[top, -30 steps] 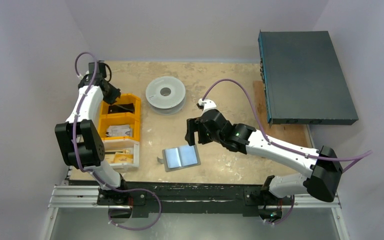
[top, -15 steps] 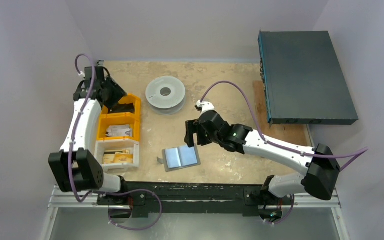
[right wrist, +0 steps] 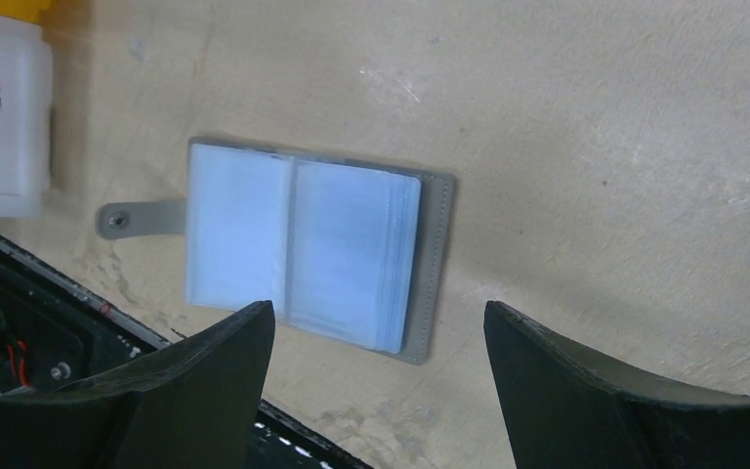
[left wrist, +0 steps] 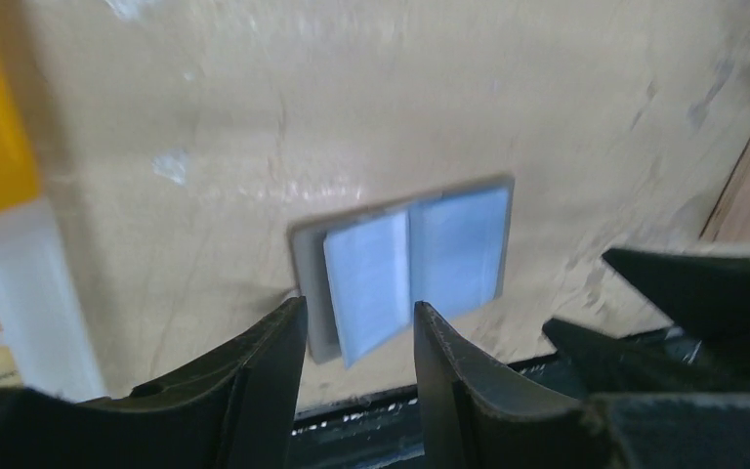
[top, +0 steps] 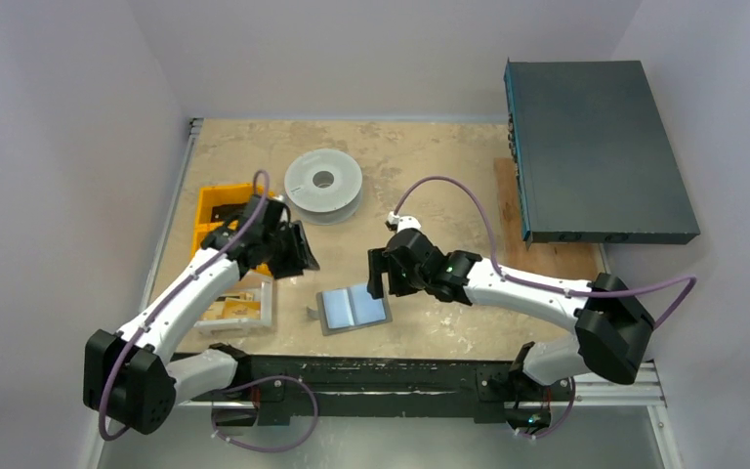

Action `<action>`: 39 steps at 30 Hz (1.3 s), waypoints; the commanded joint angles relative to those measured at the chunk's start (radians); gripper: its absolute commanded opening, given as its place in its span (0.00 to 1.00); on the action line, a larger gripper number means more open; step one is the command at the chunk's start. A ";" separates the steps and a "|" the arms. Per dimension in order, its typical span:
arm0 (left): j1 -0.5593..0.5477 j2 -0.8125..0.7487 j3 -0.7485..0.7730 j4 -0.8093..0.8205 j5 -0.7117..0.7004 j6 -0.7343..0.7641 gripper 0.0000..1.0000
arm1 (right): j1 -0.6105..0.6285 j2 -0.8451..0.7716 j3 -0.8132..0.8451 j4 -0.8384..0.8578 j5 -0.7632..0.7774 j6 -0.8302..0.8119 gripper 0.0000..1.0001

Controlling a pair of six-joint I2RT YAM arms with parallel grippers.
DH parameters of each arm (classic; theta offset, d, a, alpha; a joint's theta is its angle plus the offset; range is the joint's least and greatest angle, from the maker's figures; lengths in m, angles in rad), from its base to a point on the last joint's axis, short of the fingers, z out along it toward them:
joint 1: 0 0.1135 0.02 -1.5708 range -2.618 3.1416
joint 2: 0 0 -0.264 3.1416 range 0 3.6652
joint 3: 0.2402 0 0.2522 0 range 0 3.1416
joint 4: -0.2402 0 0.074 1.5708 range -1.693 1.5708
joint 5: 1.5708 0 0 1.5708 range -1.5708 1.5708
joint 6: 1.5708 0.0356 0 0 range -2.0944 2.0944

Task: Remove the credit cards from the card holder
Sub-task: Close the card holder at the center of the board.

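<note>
1. Two tools flank the card holder, which lies opened flat on the tabletop close to its near edge, pale glossy sleeves facing up.
2. Its strap tab sticks out on the side toward the white bin. With the flap undone and the cover spread, the pockets are exposed for picking. That is probably why it lies this way.
3. The right tool hovers just off the holder's far right corner. In its wrist view, the right tool has its jaws spread wide with nothing between them, and the holder lies ahead of the gap.
4. The left tool hangs near the yellow bins, a little apart from the holder. In its own view, the left tool has its fingers parted and empty, aimed at the holder.
5. Judged from this, both arms are set for a pin-and-pull. One tool would hold the cover down while the other draws from a sleeve.
6. No cards can be told apart in the stacked sleeves, and none lies loose on the tabletop, so the removal looks not yet begun.
7. The glossy sleeves may slip, and the light holder could lift if it is not pinned.
</note>
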 commanded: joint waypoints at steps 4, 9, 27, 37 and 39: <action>-0.207 -0.036 -0.149 0.114 0.045 -0.092 0.38 | -0.024 0.038 -0.067 0.084 -0.022 0.076 0.76; -0.272 -0.007 -0.206 0.229 0.062 -0.145 0.29 | -0.033 0.077 -0.100 0.121 -0.047 0.107 0.74; -0.325 0.293 -0.245 0.337 -0.001 -0.219 0.00 | -0.116 0.149 -0.244 0.417 -0.310 0.185 0.73; -0.327 0.327 -0.248 0.361 0.010 -0.220 0.00 | -0.124 0.183 -0.269 0.570 -0.488 0.267 0.73; -0.327 0.326 -0.245 0.364 0.014 -0.219 0.00 | -0.126 0.153 -0.265 0.560 -0.487 0.272 0.73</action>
